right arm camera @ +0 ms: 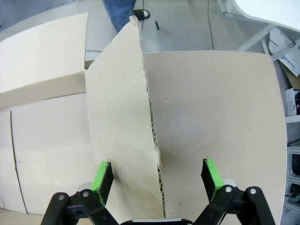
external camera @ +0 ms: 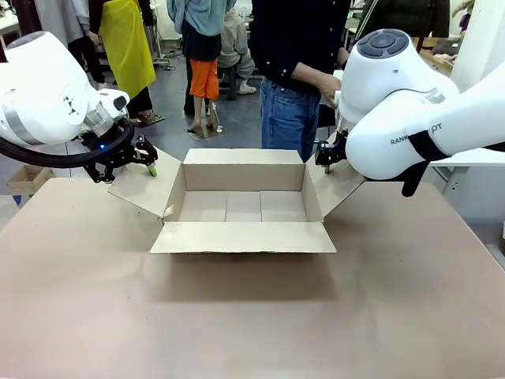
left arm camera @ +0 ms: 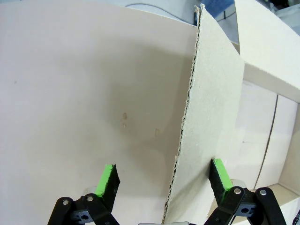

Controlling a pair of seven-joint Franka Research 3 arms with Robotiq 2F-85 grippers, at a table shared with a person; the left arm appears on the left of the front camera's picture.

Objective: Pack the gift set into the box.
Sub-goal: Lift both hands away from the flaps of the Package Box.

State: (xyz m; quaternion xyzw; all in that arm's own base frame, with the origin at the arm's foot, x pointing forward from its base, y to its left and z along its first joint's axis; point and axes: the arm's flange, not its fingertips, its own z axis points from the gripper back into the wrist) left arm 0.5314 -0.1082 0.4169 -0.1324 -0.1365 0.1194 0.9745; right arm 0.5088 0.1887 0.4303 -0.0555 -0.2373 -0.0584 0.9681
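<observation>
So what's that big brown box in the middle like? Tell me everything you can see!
The box is a wide, low carton of brown corrugated cardboard, sitting upright in the middle of the table. All four top flaps are folded open: the near one folds outward and the side ones slant up and out. Inside, its bare bottom panels show. The left hand and right hand are open, each straddling a side flap's edge without squeezing it.

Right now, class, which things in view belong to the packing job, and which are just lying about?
Job: box, flaps open; left hand, open astride the left flap; right hand, open astride the right flap.
Lying about: small brown carton beside the table; bystanders farther back.
</observation>
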